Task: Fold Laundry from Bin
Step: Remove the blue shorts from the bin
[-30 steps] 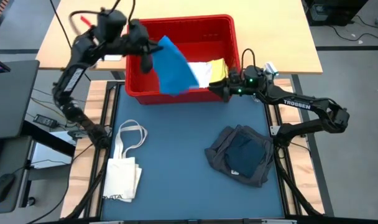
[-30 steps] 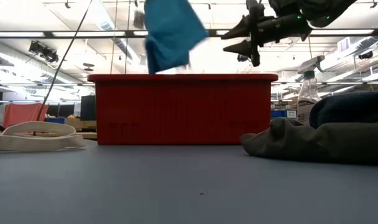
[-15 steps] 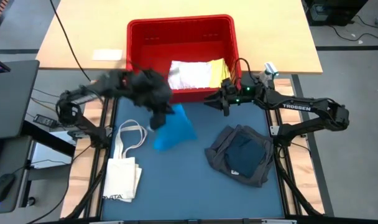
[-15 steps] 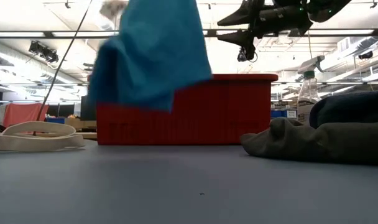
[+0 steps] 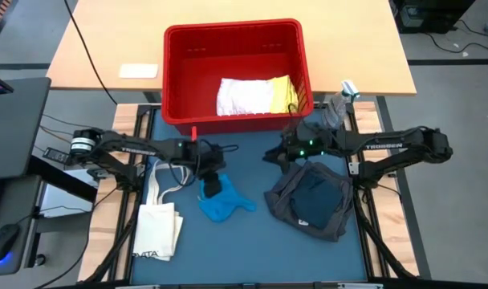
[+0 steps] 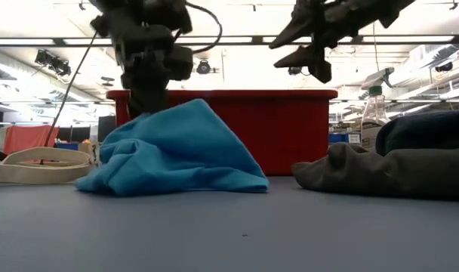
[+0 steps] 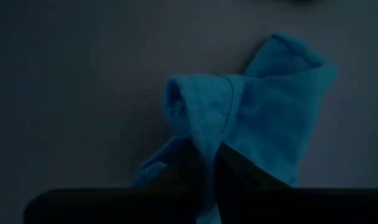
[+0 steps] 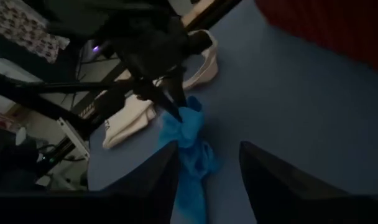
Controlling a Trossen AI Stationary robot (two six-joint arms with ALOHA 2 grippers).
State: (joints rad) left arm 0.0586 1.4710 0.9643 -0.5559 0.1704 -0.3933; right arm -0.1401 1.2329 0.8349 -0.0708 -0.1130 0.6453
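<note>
Pinching the bright blue cloth (image 5: pixel 222 199) onto the tabletop (image 5: pixel 252 241), the left hand (image 5: pixel 213 181) is starting folding; white and yellow pieces (image 5: pixel 256 96) are waiting in the red bin (image 5: pixel 174 76), the right hand (image 5: pixel 278 152) hovering spread.

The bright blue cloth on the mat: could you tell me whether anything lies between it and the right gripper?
Nothing visible does. The right gripper hangs open above bare mat, and the bright blue cloth, pinched by the left gripper, lies across open mat from it. The dark folded pile sits off to the side.
</note>
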